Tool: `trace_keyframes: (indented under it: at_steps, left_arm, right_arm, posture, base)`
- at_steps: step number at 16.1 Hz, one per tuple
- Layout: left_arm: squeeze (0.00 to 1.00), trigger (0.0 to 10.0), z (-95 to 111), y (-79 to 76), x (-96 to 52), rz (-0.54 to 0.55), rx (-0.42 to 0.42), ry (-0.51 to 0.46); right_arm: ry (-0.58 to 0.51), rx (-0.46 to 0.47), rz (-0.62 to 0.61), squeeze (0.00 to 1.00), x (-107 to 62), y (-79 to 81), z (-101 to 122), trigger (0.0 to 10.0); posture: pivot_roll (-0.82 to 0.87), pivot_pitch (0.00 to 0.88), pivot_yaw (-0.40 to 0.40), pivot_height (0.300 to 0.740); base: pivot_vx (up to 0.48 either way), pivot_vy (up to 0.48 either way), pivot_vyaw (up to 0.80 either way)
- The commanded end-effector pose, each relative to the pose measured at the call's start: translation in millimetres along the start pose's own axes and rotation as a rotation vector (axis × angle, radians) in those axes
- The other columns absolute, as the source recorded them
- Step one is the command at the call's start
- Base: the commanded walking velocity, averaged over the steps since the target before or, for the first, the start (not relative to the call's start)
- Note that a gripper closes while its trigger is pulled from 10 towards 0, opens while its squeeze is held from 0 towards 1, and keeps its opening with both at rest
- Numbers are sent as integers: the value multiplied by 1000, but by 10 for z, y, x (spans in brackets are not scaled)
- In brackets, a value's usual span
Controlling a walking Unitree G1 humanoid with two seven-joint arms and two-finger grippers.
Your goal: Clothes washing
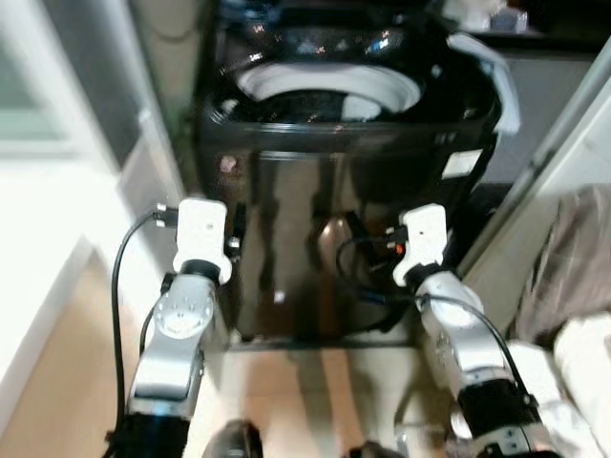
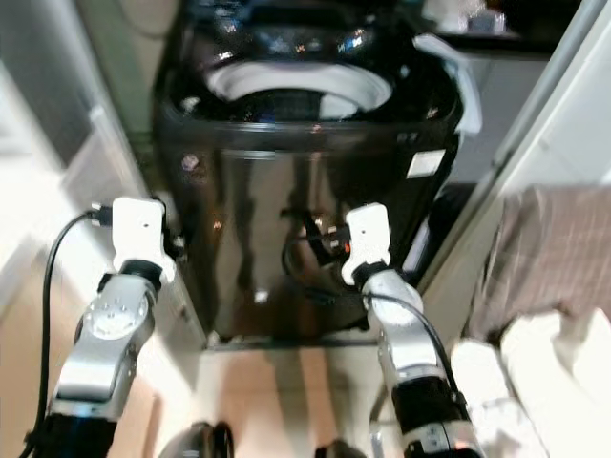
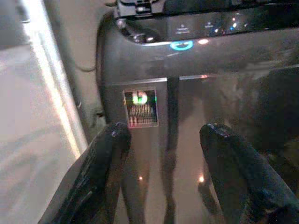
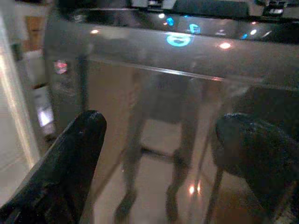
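- While both arms were raised toward it, the washing machine (image 1: 334, 191) stood in the upper middle of the head frame, a dark glossy top-loader with its lid up and the white drum rim (image 1: 329, 86) showing.
- Left gripper (image 3: 163, 140) faced the machine's front panel; its two black fingers (image 3: 105, 163) were spread apart with nothing between them. A small sticker (image 3: 140, 108) on the panel sat just above the gap.
- Right gripper (image 4: 161, 135) likewise released, fingers (image 4: 77, 154) wide apart and empty, aimed at the same front panel below a row of lit blue indicators (image 4: 178, 39).
- Pale cloth (image 1: 492, 72) hung over the machine's upper right corner. At the lower right of the frame lay a heap of white laundry (image 2: 544, 258), on a chair covered in brownish checked fabric.
- Wooden floor (image 1: 67, 372) ran along the lower left; a pale wall (image 1: 43, 134) closed the left side.
- Judgement: the step looked like the approach, with no garment in either gripper and the drum apparently not yet loaded; I could not see into its depths.
- To do it well: turn toward the heap at the right, pinch one piece near its bunched middle so little trails, lift clear of the floor, then carry it over the rim before letting go.
- Risk: the fingers were near the glossy front, so any reach upward should clear the panel edge and the lit controls.
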State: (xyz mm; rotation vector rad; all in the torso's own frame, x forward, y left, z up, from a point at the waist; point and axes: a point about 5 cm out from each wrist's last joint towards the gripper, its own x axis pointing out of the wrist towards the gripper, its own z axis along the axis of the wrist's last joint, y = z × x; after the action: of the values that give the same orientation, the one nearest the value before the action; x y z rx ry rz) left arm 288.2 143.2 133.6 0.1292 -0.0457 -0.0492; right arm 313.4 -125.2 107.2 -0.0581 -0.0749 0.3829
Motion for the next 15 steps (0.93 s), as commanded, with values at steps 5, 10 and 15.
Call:
trace_keyframes:
  at_steps: [5, 10, 15]
  left_arm:
    - [0, 10000, -4, -37, 5, -40, 9, -8]
    - [0, 10000, -147, 46, -13, -62, 19, 41]
    - [0, 10000, -222, 41, -1, -117, 24, 69]
  right_arm:
    - [5, -11, -18, 0, 13, -53, -9, 10000]
    - [-1, -54, -68, 0, -62, -156, -55, 10000]
    - [29, -32, -273, 0, -145, -426, -99, 10000]
  posture:
    - [-77, 0, -35, 740]
    - [-77, 0, -35, 740]
    - [-85, 0, -28, 740]
  base:
    - [0, 0, -240]
    - [0, 0, -585]
    - [0, 0, -524]
